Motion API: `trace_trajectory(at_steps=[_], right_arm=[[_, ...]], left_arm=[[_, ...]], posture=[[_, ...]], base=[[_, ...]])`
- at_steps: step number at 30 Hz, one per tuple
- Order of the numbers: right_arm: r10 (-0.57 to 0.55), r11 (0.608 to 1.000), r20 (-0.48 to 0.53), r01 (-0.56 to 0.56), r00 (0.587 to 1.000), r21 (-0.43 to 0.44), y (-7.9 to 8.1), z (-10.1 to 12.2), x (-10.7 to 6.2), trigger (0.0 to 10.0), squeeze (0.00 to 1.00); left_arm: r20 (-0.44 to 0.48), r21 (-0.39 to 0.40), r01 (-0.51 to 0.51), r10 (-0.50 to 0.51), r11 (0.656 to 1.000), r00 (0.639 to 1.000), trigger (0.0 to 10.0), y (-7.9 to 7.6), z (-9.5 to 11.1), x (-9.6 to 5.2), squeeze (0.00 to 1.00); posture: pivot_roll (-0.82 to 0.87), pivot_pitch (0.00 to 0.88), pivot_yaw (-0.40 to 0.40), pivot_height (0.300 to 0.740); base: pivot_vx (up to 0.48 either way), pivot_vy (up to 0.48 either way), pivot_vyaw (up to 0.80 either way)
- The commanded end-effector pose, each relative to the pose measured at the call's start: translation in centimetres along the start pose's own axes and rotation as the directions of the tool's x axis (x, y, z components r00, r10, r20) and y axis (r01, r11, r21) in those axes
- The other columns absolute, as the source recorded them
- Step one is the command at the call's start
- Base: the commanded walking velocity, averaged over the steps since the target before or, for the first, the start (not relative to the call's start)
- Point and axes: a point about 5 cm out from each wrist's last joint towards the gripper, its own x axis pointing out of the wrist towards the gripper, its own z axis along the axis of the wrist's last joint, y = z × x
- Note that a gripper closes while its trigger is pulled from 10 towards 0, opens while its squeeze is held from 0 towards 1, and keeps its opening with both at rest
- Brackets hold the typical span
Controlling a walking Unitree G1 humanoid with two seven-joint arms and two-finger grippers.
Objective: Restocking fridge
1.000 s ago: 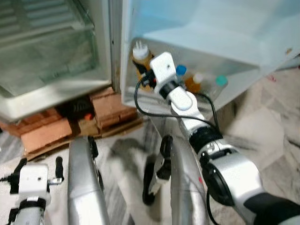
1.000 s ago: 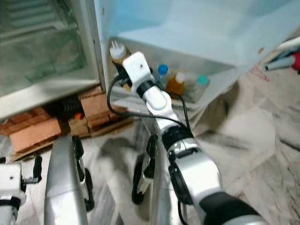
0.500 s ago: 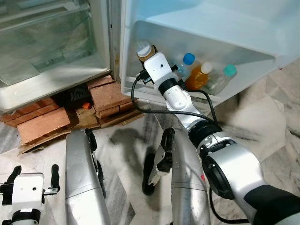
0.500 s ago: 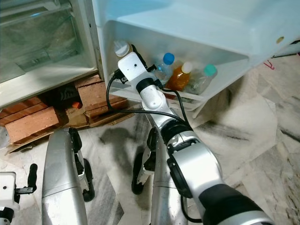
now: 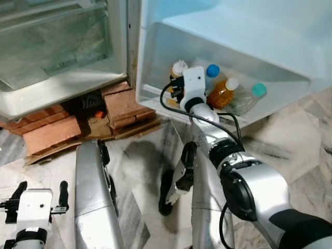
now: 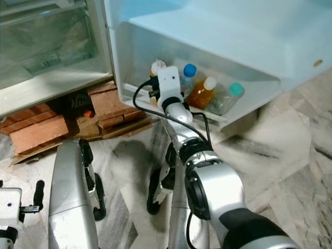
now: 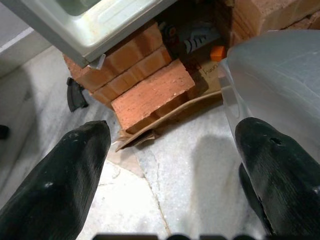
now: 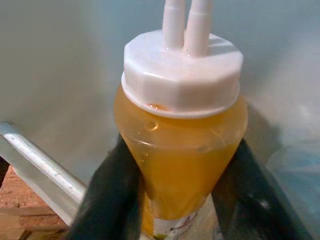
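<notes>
Right gripper reaching into lowest door shelf of open fridge door, fingers clamped on either side of yellow sauce bottle. Bottle upright, white twin-nozzle cap on top, amber-yellow liquid inside, sitting at hinge end of shelf close to shelf's end wall. Metal retaining rail running along shelf front just beside gripped bottle. Same shelf, further along toward robot's right: blue-capped bottle just behind right wrist camera housing, then orange drink bottle with white cap, then clear bottle with teal cap, both leaning. Black cable looping off right wrist, hanging in front of shelf edge. Fridge body to robot's left with clear crisper drawer visible; cabinet propped on red bricks over flattened cardboard, small orange item and dark object tucked between bricks. Marble floor underneath. Left gripper low by robot's left side, idle, fingers wide apart, nothing between them, pointed at floor and bricks. Robot's silver legs below, between camera and floor.
</notes>
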Motion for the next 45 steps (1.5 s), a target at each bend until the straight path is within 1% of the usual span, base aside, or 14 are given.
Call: trace_trajectory(at_steps=[1,7,11,15,18,20,28,31,32,33,34,35,40,45], right_arm=[[-0.064,0.997,-0.116,0.067,0.991,0.029,-2.3,-2.8,-1.2,10.0,1.00],[0.011,0.999,-0.067,-0.013,0.998,-0.034,-2.3,-1.4,-0.7,10.0,1.00],[0.135,0.989,0.011,-0.134,0.991,-0.067,-2.3,0.2,-0.3,10.0,1.00],[0.166,0.985,0.030,-0.164,0.986,-0.058,-2.3,0.6,-0.3,10.0,1.00],[0.238,0.968,0.057,-0.232,0.970,-0.093,-2.2,0.8,-0.5,10.0,1.00],[0.253,0.964,0.066,-0.246,0.965,-0.105,-2.2,0.9,-0.6,10.0,1.00],[0.325,0.945,0.110,-0.320,0.939,-0.062,-2.5,-0.4,-2.2,10.0,1.00],[0.318,0.948,0.098,-0.318,0.943,-0.015,-2.6,-2.2,-3.9,10.0,1.00],[0.315,0.949,0.096,-0.316,0.944,0.004,-2.5,-3.0,-4.6,10.0,0.88],[0.313,0.948,0.096,-0.317,0.945,0.025,-2.3,-3.7,-5.5,10.0,0.88],[0.313,0.948,0.096,-0.317,0.945,0.025,-2.3,-3.7,-5.5,10.0,0.88],[0.288,0.955,0.114,-0.294,0.951,0.041,-2.3,-4.0,-6.3,10.0,0.00],[0.140,0.980,0.186,-0.163,0.973,0.117,-2.5,-3.9,-8.0,10.0,0.00],[0.098,0.981,0.187,-0.127,0.977,0.146,-2.0,-3.8,-8.6,10.0,0.00]], left_arm=[[-0.052,0.015,0.009,-0.008,1.000,0.999,10.0,-0.1,-1.1,0.0,0.00],[-0.033,0.035,-0.005,0.006,0.999,0.999,10.0,0.1,-0.9,1.8,0.00],[0.022,0.018,-0.006,0.005,1.000,1.000,10.0,-0.1,0.2,4.1,0.00],[0.040,0.017,0.003,-0.003,1.000,0.999,10.0,-0.5,0.6,4.9,0.00],[0.069,0.010,0.012,-0.012,1.000,0.998,10.0,-1.0,1.2,6.6,0.00],[0.075,0.011,0.017,-0.018,1.000,0.997,10.0,-1.1,1.4,7.0,0.00],[0.090,0.006,0.049,-0.049,0.999,0.995,10.0,-1.8,1.3,8.0,0.00],[0.105,-0.018,0.052,-0.049,0.999,0.993,10.0,-2.5,1.3,8.3,0.00],[0.110,-0.032,0.051,-0.047,0.998,0.993,10.0,-2.7,1.4,8.2,0.00],[0.115,-0.046,0.051,-0.046,0.998,0.992,10.0,-3.1,1.5,8.2,0.00],[0.115,-0.046,0.051,-0.046,0.998,0.992,10.0,-3.1,1.5,8.2,0.00],[0.123,-0.063,0.054,-0.046,0.997,0.991,10.0,-3.4,1.7,8.2,0.00],[0.140,-0.093,0.083,-0.070,0.992,0.988,10.0,-4.2,2.1,8.1,0.00],[0.154,-0.095,0.100,-0.085,0.990,0.984,10.0,-4.5,2.3,8.3,0.00]], posture=[[0.29,0.406,-0.173,0.490],[0.27,0.349,-0.159,0.490],[0.25,0.283,-0.141,0.490],[0.24,0.264,-0.134,0.490],[0.22,0.193,-0.104,0.490],[0.21,0.180,-0.098,0.490],[0.18,0.083,-0.070,0.490],[0.18,0.051,-0.078,0.490],[0.18,0.042,-0.083,0.490],[0.18,0.038,-0.085,0.490],[0.18,0.038,-0.085,0.490],[0.18,0.031,-0.087,0.490],[0.19,0.025,-0.086,0.505],[0.19,0.024,-0.091,0.520]], base=[[0.000,0.000,0.00],[0.000,0.000,0.00],[0.000,0.000,0.00],[0.000,0.000,0.00],[0.000,0.000,0.00],[0.000,0.000,0.00],[0.000,0.000,0.00],[0.000,0.000,0.00],[0.000,0.000,0.00],[0.000,0.000,0.00],[0.000,0.000,0.00],[0.000,0.000,0.00],[0.000,0.000,0.00],[0.000,0.000,0.00]])
